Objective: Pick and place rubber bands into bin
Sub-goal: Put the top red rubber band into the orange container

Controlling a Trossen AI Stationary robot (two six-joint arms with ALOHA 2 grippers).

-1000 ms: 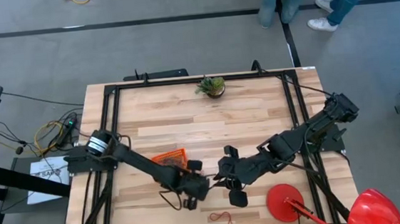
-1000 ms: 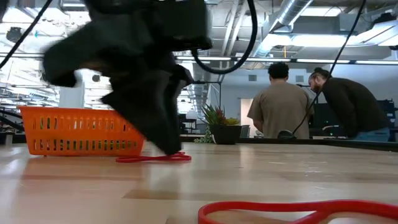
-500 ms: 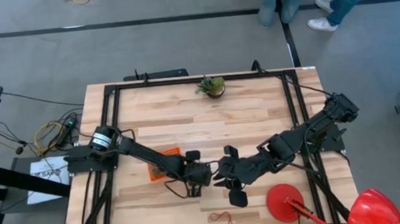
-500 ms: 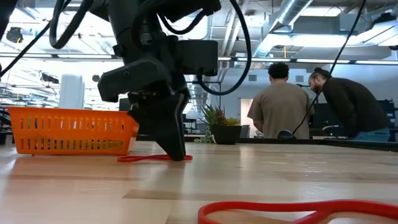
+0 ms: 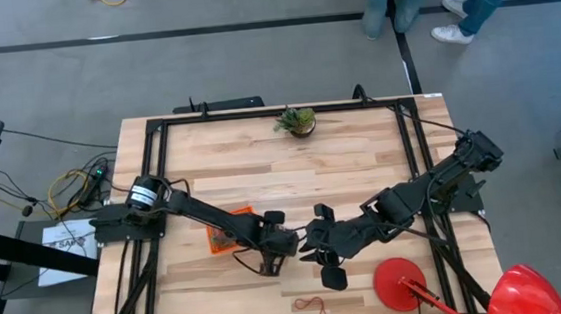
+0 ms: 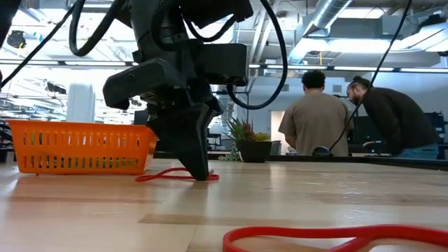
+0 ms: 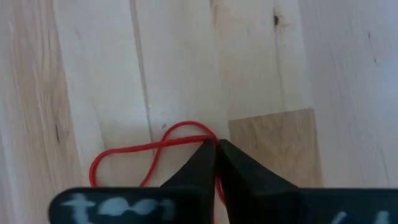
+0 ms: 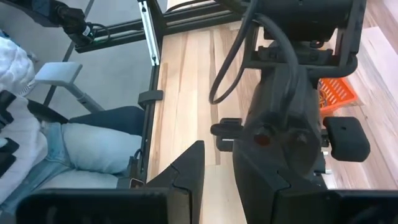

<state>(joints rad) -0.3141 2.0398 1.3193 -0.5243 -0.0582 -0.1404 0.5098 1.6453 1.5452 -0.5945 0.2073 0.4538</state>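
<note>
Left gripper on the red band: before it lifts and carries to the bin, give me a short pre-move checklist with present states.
1. Left gripper shut on the red rubber band: ok.
2. Band truly pinched, not just pressed on the table: cannot tell.
3. Orange bin upright, open side up: ok.
4. Right gripper open, empty, beside the left arm: ok.
5. Another red band left near the table's front edge: not ok.
</note>
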